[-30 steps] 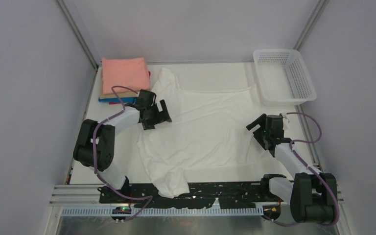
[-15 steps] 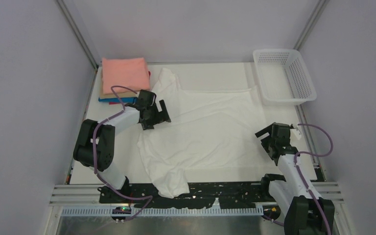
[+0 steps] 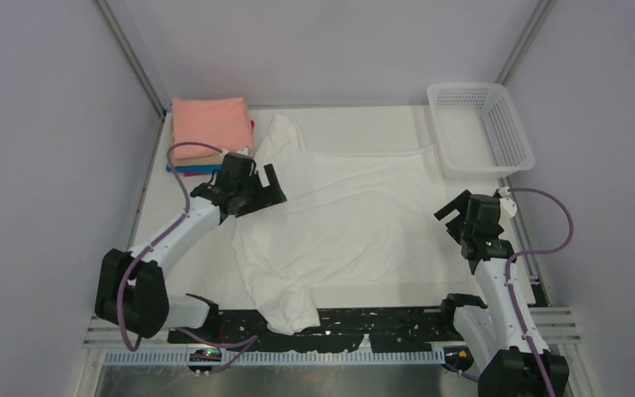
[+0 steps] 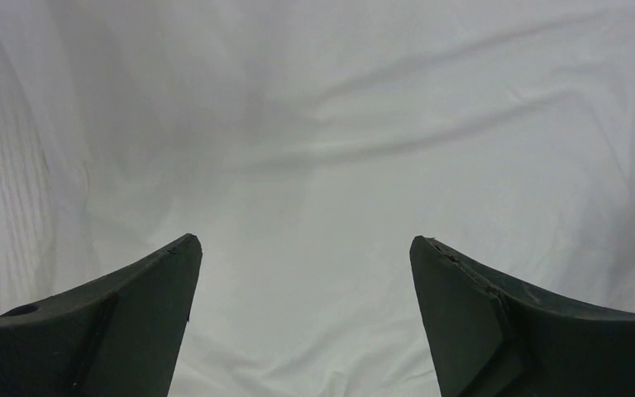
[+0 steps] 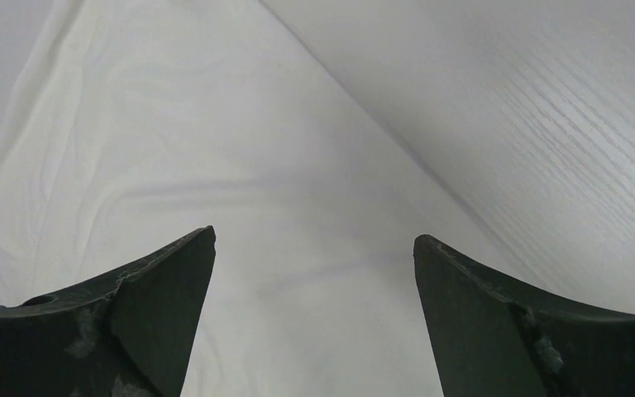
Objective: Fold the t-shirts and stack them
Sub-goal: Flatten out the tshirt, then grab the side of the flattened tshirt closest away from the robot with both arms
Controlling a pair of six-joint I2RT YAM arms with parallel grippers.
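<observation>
A white t-shirt (image 3: 339,223) lies spread on the white table, plain side up, one sleeve hanging over the front edge. It fills the left wrist view (image 4: 314,149) and shows in the right wrist view (image 5: 215,149). A folded stack with a salmon-pink shirt (image 3: 209,124) on top, over tan, blue and magenta ones, sits at the back left. My left gripper (image 3: 269,188) is open and empty over the shirt's left edge (image 4: 304,244). My right gripper (image 3: 455,208) is open and empty above the shirt's right edge (image 5: 314,240).
A white plastic mesh basket (image 3: 479,128) stands at the back right. Bare table (image 5: 546,141) shows to the right of the shirt. Grey walls close in both sides. A black rail (image 3: 364,318) runs along the front edge.
My right arm has pulled back to the right and lifted off the shirt's right edge. My left arm has lifted, its gripper still over nearly the same spot.
</observation>
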